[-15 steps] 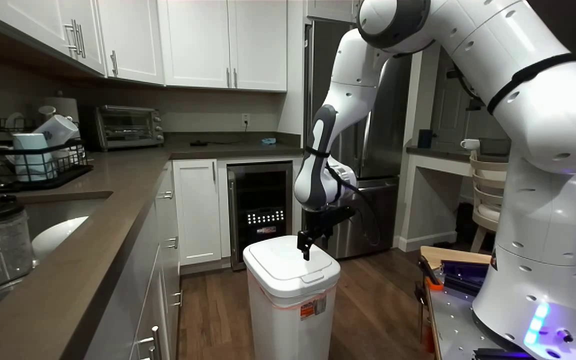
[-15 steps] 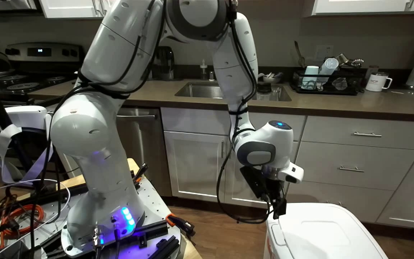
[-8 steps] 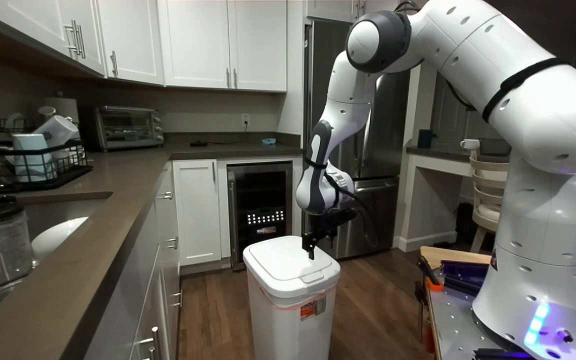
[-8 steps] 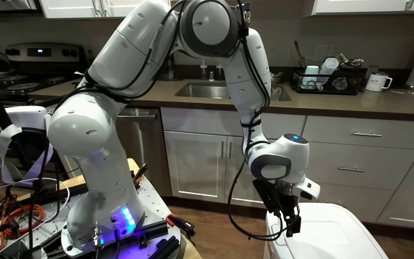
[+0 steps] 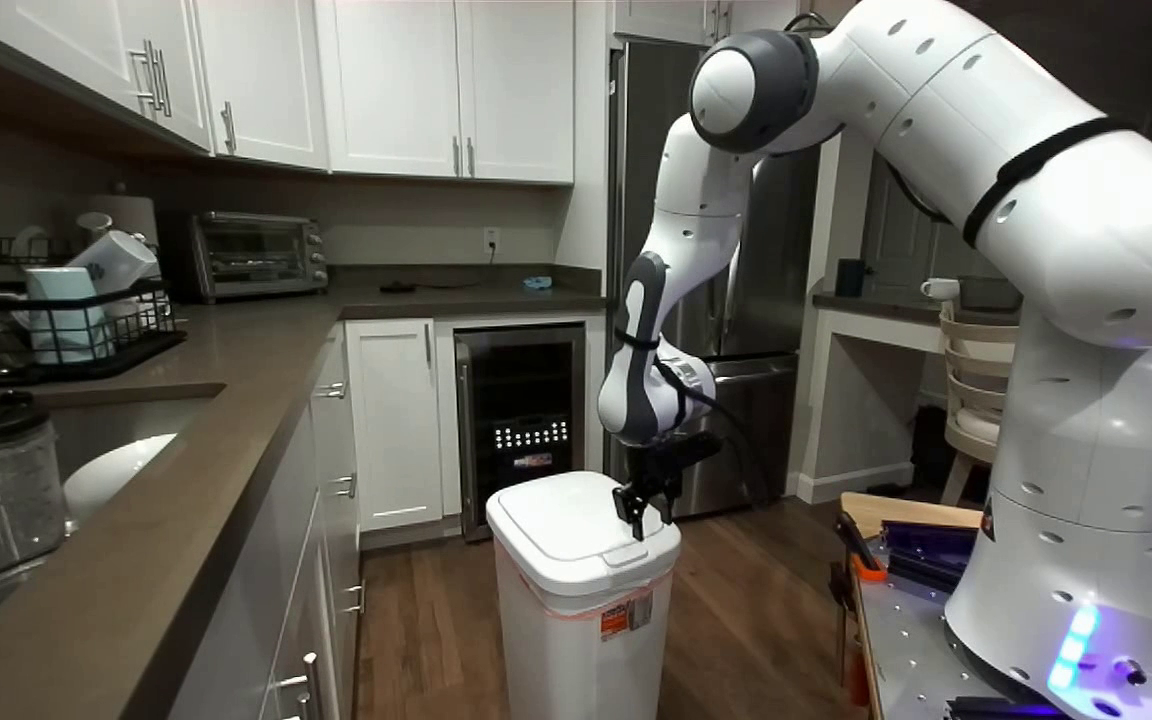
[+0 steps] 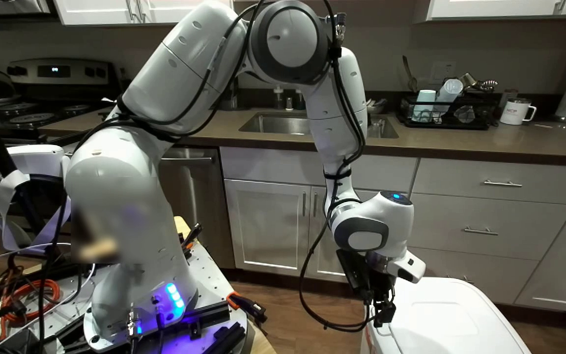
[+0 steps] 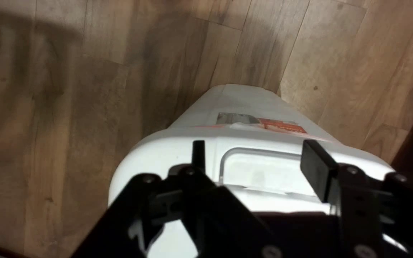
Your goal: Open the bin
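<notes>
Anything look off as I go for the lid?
A pinkish strip, perhaps a bag's edge, shows under the lid of the bin. In an exterior view, a blurred patch covers part of the arm's lower column, likely an image fault. The bin stands upright, lid shut.

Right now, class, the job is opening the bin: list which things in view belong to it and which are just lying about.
Belongs to the job: white bin, closed lid, open hand
Lying about: dish rack, toaster oven, lettered mug
</notes>
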### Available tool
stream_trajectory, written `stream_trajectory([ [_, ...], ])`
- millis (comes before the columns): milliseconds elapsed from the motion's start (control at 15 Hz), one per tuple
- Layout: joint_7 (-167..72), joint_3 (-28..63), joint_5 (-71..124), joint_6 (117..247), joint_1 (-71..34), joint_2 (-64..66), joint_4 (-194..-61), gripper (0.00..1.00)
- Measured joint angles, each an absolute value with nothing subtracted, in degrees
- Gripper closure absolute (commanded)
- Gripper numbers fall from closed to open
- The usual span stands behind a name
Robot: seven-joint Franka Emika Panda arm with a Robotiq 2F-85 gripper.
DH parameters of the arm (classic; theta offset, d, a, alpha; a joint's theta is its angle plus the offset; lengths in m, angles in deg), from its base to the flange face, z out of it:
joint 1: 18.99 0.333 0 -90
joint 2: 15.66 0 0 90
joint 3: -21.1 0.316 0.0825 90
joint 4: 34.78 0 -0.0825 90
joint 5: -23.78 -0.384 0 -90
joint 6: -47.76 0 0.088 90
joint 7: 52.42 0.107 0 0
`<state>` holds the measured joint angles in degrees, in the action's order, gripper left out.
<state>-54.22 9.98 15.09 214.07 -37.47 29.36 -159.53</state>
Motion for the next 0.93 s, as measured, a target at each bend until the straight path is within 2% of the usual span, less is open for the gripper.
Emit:
stream_trajectory([
  [133, -54.2, 11.7, 15.0, 214.5, -38.6, 29.6, -159.8, 0.7],
  [200, -54.2, 12.5, 15.0, 214.9, -39.3, 29.9, -159.7, 0.8],
  [267, -54.2, 13.3, 15.0, 215.5, -40.0, 30.2, -159.7, 0.71],
  [333, -54.2, 14.0, 15.0, 216.3, -40.7, 30.7, -159.6, 0.93],
  [400, -54.2, 14.7, 15.0, 217.2, -41.4, 31.2, -159.5, 0.75],
  [533, -54.4, 16.0, 15.0, 219.5, -43.0, 32.6, -159.0, 0.74],
  [600, -54.4, 16.6, 15.1, 220.7, -43.7, 33.4, -158.7, 0.78],
  [667, -54.5, 17.2, 15.1, 221.9, -44.5, 34.2, -158.3, 0.76],
  [733, -54.5, 17.8, 15.2, 223.1, -45.1, 35.0, -157.9, 0.83],
  [800, -54.6, 18.2, 15.3, 224.2, -45.6, 35.8, -157.5, 0.77],
  [933, -54.7, 18.8, 15.6, 225.5, -46.3, 37.2, -156.5, 0.73],
])
